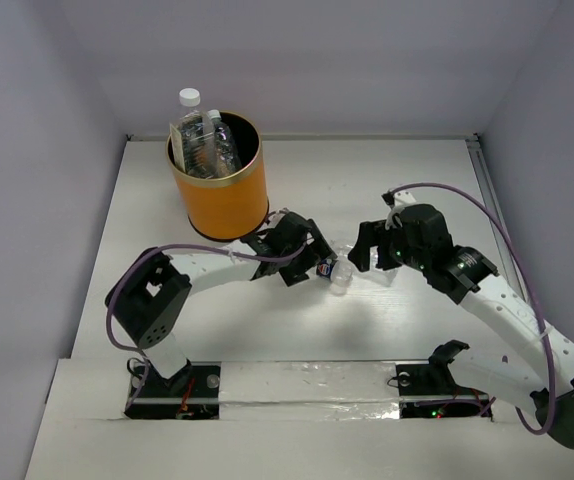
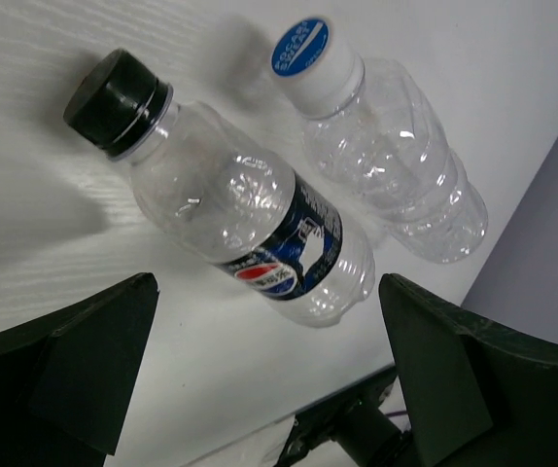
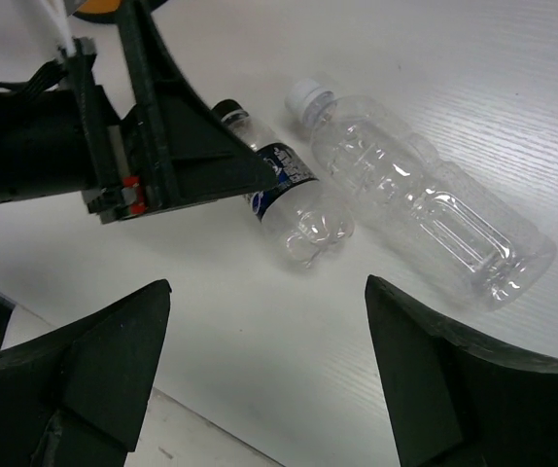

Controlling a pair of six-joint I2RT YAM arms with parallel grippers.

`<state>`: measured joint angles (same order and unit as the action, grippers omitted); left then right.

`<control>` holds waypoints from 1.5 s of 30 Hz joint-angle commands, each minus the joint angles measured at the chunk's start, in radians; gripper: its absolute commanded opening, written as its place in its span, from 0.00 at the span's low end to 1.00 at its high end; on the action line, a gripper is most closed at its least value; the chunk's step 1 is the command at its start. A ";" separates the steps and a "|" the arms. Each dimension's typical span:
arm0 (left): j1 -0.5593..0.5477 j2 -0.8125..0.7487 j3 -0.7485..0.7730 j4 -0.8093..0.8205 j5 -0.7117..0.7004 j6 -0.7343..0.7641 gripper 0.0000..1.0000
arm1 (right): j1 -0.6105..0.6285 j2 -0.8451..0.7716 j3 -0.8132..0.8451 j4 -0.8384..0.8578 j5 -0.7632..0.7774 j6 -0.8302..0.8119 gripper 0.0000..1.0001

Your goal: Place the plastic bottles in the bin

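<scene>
Bottle with dark label [image 2: 250, 229] lies ungripped under open left gripper [image 2: 267, 292]; clear bottle [image 3: 425, 209] beside it; right gripper [image 3: 269, 284] open.

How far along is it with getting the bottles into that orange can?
Done: several bottles stand in the bin. In hand: nothing; the left end effector and right end effector hang open. Left: the dark-labelled bottle and the clear bottle, lying on the table.
</scene>
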<state>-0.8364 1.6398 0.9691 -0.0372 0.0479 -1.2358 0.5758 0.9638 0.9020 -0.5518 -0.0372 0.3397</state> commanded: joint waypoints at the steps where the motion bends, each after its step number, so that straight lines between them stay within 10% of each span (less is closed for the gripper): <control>1: -0.007 0.031 0.074 -0.016 -0.081 -0.011 0.97 | -0.004 -0.019 0.003 0.006 -0.085 -0.024 0.87; 16: -0.007 0.166 0.118 -0.035 -0.157 0.009 0.87 | -0.004 0.053 0.053 -0.011 -0.096 -0.018 0.92; 27: 0.002 0.146 0.105 -0.058 -0.192 0.120 0.33 | -0.063 0.317 0.208 -0.048 -0.067 -0.076 0.97; 38: 0.002 -0.260 0.037 -0.204 -0.292 0.344 0.28 | -0.099 0.564 0.316 -0.138 0.020 -0.149 0.97; 45: 0.032 -0.365 0.256 -0.294 -0.368 0.504 0.28 | -0.099 0.679 0.416 -0.206 0.077 -0.205 0.99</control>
<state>-0.8257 1.2915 1.1110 -0.2909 -0.2581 -0.8463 0.4774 1.6100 1.2263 -0.7177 -0.0101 0.1860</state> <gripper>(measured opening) 0.574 0.985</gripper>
